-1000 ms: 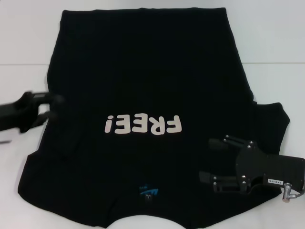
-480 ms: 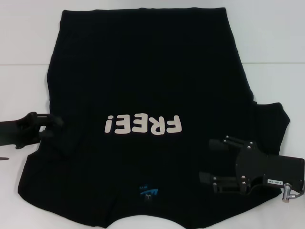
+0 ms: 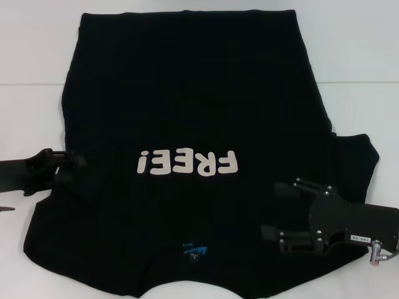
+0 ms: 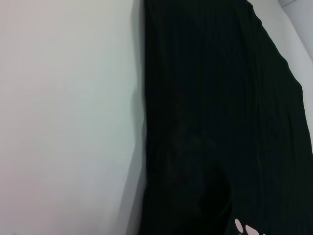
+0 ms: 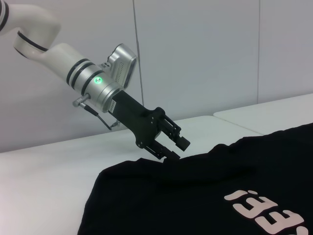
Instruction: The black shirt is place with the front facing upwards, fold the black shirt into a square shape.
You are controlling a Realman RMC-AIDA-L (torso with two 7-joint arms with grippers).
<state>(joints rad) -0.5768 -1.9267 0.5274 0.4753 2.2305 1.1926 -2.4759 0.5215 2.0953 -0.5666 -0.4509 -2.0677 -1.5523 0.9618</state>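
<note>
left pincer (image 3: pixel 72 161) spread, at left sleeve edge of black shirt (image 3: pixel 187 93) | right pincer (image 3: pixel 274 208) spread, above right side | collar nearest robot, hem far

1. The left arm's black two-fingered tool (image 3: pixel 73 161) reaches in low from the robot's left, its fingers parted and tilted downward, as the right wrist view (image 5: pixel 175 148) shows.
2. Behind it sits a silver wrist cuff with a green light, then a white forearm.
3. The right arm's black two-fingered tool (image 3: pixel 272 208) lies level on the robot's right, fingers spread wide and pointing leftward.
</note>
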